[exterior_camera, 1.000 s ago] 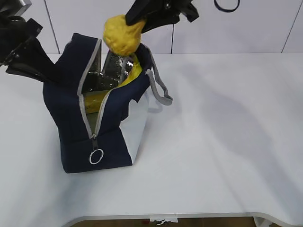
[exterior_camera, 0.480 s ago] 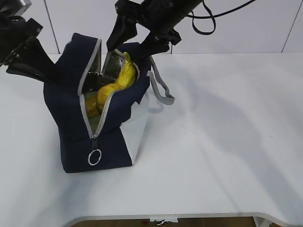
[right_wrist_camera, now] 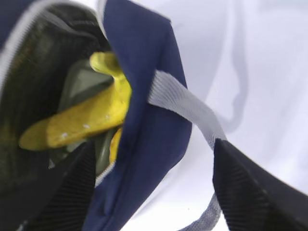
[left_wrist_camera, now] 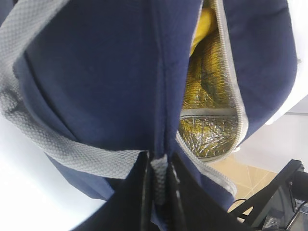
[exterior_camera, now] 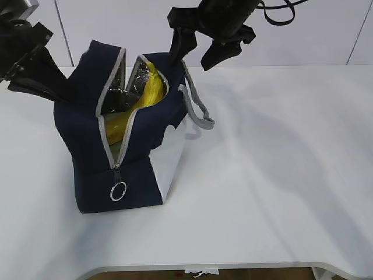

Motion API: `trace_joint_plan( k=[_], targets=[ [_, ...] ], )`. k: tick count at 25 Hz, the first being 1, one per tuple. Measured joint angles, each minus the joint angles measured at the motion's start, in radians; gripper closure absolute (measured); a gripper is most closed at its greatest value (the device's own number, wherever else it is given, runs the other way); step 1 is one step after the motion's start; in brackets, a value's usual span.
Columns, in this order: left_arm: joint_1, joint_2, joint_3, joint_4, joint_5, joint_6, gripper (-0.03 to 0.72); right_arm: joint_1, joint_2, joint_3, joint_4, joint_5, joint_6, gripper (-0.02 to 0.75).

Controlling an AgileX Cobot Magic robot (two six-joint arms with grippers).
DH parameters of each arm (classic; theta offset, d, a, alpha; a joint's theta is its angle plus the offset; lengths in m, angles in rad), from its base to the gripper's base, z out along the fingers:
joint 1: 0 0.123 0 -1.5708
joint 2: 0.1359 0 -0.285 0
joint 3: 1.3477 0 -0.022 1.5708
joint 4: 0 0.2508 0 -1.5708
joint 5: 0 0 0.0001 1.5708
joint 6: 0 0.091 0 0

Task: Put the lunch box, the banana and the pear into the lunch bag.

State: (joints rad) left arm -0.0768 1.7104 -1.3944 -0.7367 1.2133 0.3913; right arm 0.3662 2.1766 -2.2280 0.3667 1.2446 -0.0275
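White worktop (exterior_camera: pixel 280 175) fills most of what I see, and it is the biggest thing here. On it, at about 9 o'clock in my outside view, stands the lunch bag (exterior_camera: pixel 87 122), dark blue with a white side panel low down. Its grey zipper is open at the top and the ring pull (exterior_camera: pixel 118 191) hangs at the front. A grey handle (exterior_camera: pixel 197 111) flops over the bag's side at 3 o'clock.

My right arm's fingers (exterior_camera: pixel 195 55) hang above the bag's back edge, at 12 o'clock from the opening. They are spread wide and hold nothing. In the right wrist view I see their two dark tips low in the picture, one on each side of the bag's blue wall, not touching it.

My left arm's fingers (left_wrist_camera: pixel 159 185) are at the bag's 9 o'clock side. They are pinched tight on a grey strip (left_wrist_camera: pixel 158 175) of the bag, where the handle meets the blue cloth.

The banana (exterior_camera: pixel 152 90) is inside the bag, leaning up with its tip poking out at the back. Lower in the bag I see more yellow, but I cannot tell if it is the pear. A pale green bit under the banana may be the lunch box (right_wrist_camera: pixel 84 84); I cannot be sure.
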Motion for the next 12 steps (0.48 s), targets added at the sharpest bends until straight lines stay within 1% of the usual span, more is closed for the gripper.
trace_joint_plan(
  k=[3,6,10,12],
  targets=[
    [0.0,0.0,0.0,0.0,0.0,0.0,0.671,0.0,0.0,0.034,0.0,0.002,0.003,0.158],
    [0.0,0.0,0.0,0.0,0.0,0.0,0.671,0.0,0.0,0.074,0.028,0.002,0.003,0.172],
    [0.0,0.0,0.0,0.0,0.0,0.0,0.671,0.0,0.02,0.087,0.09,0.002,0.004,0.224],
    [0.0,0.0,0.0,0.0,0.0,0.0,0.671,0.0,0.027,0.088,0.102,0.002,0.006,0.273]
  ],
)
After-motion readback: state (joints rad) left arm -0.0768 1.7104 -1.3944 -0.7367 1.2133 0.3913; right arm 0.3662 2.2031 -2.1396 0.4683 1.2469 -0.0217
